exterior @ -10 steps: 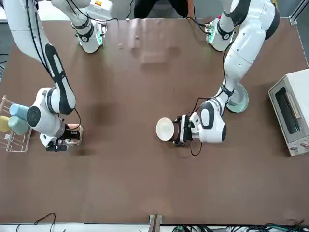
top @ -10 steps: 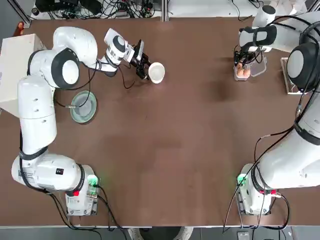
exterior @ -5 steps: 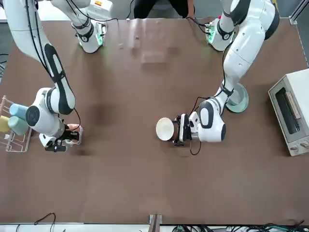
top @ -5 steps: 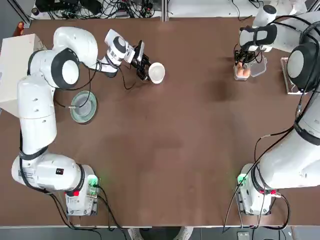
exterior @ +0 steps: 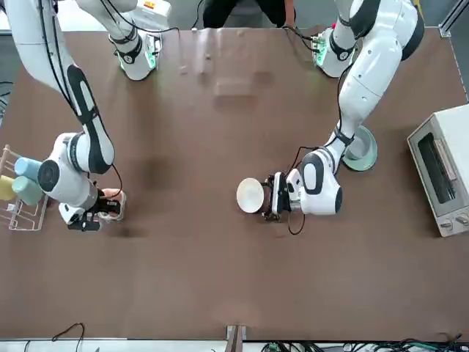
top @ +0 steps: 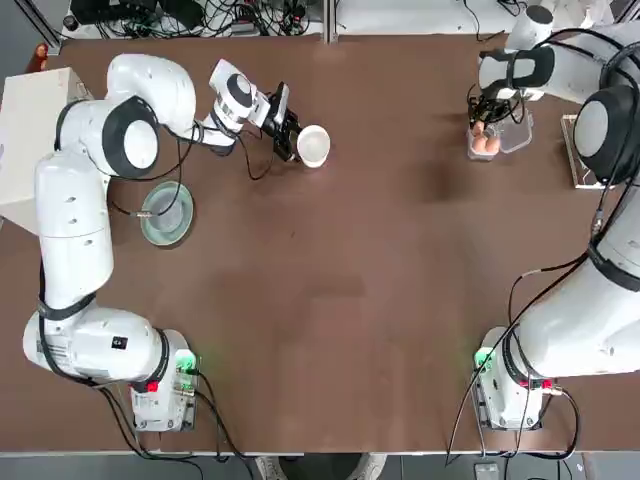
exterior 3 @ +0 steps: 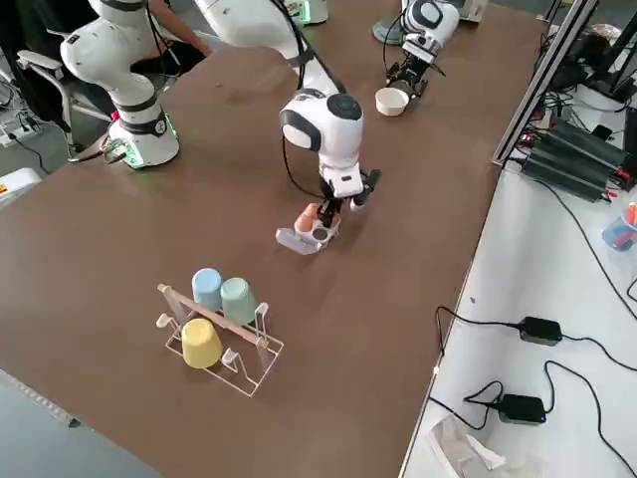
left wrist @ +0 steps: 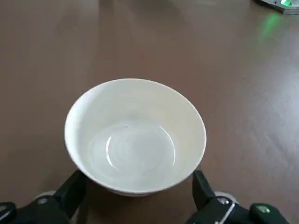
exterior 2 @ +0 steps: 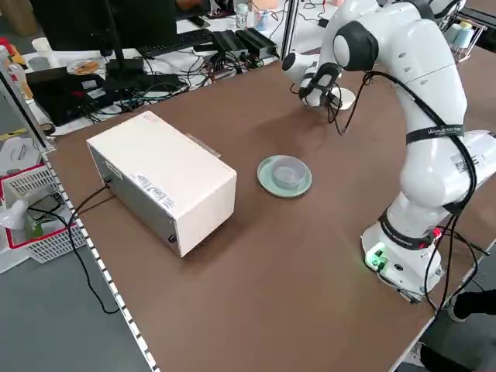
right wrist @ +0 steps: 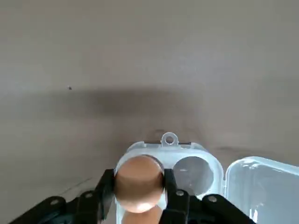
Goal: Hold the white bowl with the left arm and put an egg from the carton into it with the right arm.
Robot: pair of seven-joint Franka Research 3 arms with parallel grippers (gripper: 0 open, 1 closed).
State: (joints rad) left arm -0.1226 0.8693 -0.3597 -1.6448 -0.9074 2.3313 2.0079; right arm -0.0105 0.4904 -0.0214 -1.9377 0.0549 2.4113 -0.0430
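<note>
At upper right of the top view, the right gripper (right wrist: 138,196) pinches an egg (right wrist: 138,182) above the carton (right wrist: 187,163); squeezing harder could crack it. The left gripper (left wrist: 135,193) brackets the white bowl (left wrist: 135,135), upper left.

Right gripper (right wrist: 138,205) covering the lower part of the egg (right wrist: 138,179); a second egg beneath it showing only as a sliver at the frame edge. Carton (right wrist: 191,170) lid running off the right edge in the right wrist view. Cell contents too small to count from overhead, carton (top: 497,140) partly under the wrist. Left gripper (left wrist: 135,205) fingertips (left wrist: 74,184) disappearing behind the white bowl (left wrist: 135,140) rim, contact not resolvable. Cup rack (top: 580,150) mostly hidden under the right arm overhead.
</note>
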